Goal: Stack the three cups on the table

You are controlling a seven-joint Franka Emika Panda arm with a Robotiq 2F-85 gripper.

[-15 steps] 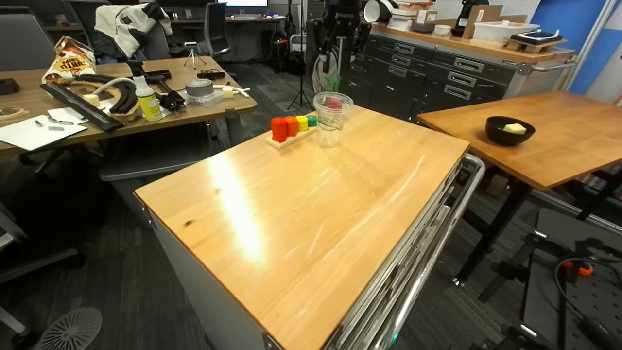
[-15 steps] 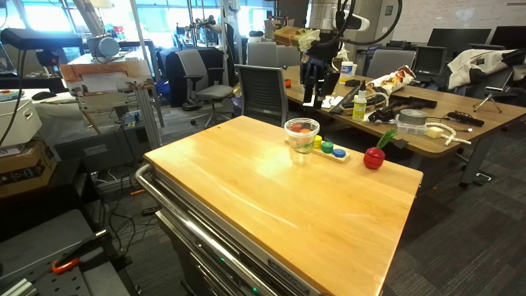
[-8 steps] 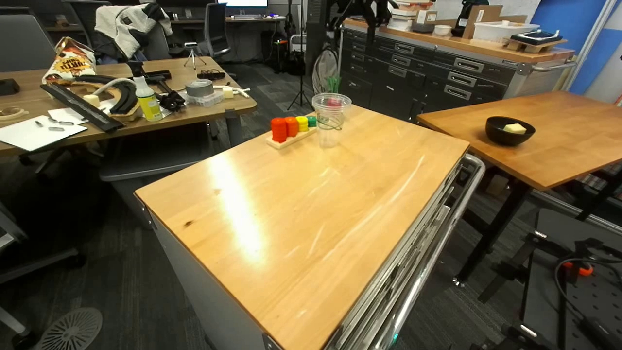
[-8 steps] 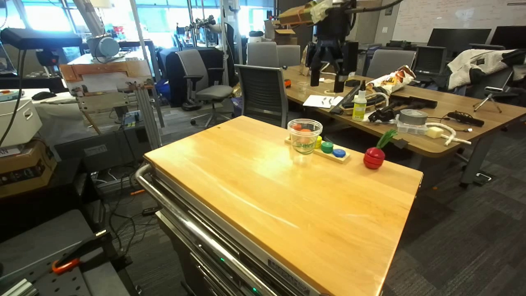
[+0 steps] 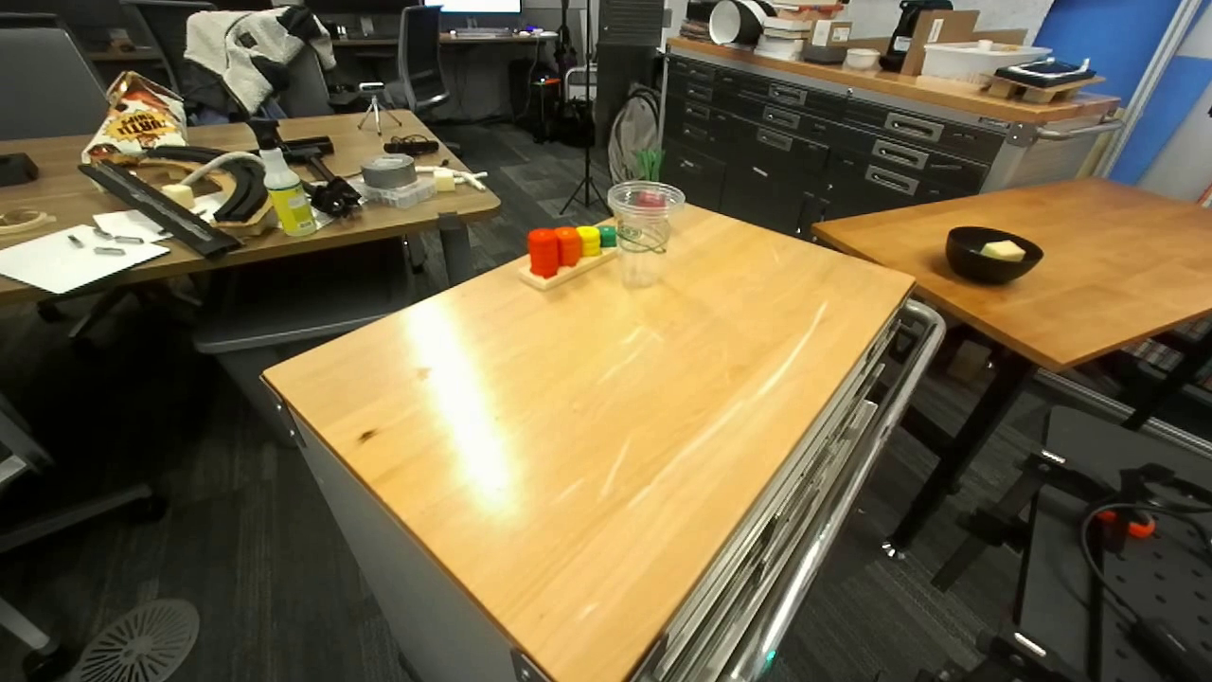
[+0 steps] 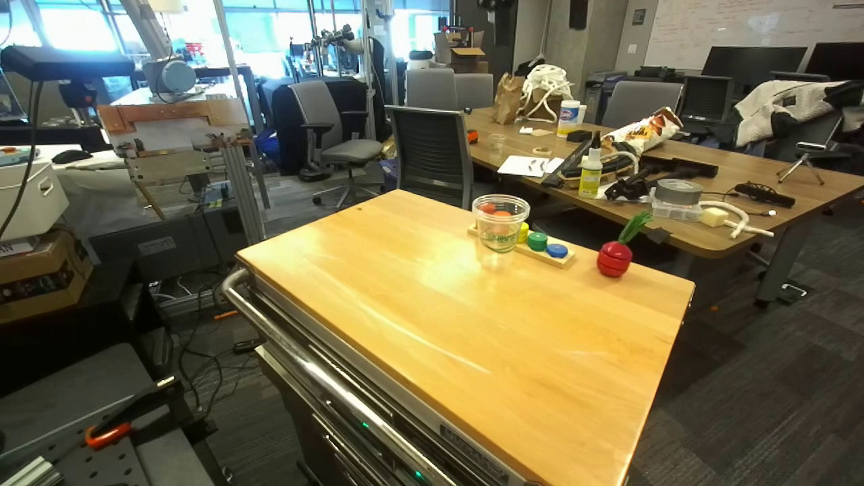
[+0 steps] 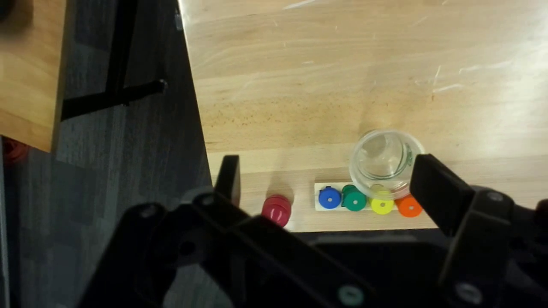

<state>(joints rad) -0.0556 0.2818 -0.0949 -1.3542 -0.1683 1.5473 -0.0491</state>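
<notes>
- Cups [image 6: 501, 224]: clear, nested, standing upright as one stack near the far edge of the table [image 6: 432, 324]; in an exterior view they are sitting at 12 o'clock from the tabletop's middle. Several rims are showing; the see-through walls are hiding the exact count.
- Gripper [image 7: 329, 179]: hovering over the table in the wrist view, its fingers [image 7: 434, 190] standing well apart, nothing being held. The cups are appearing at 3 o'clock from that view's middle, ungripped.
- Change: compared with half a second ago, the gripper is withdrawing upward; in an exterior view only a dark shape [image 6: 578, 13] is showing at 1 o'clock, possibly a fingertip. The cups are keeping their place.
- Meaning, as judged: the stack is standing unaided and no loose cup is showing on this table, so the task is probably nearing completion.
- Beside the cups: ring board [image 6: 542, 256] lying at 4 o'clock, contact unclear; red radish toy [image 6: 614, 260] standing apart, between 3 and 4 o'clock.
</notes>
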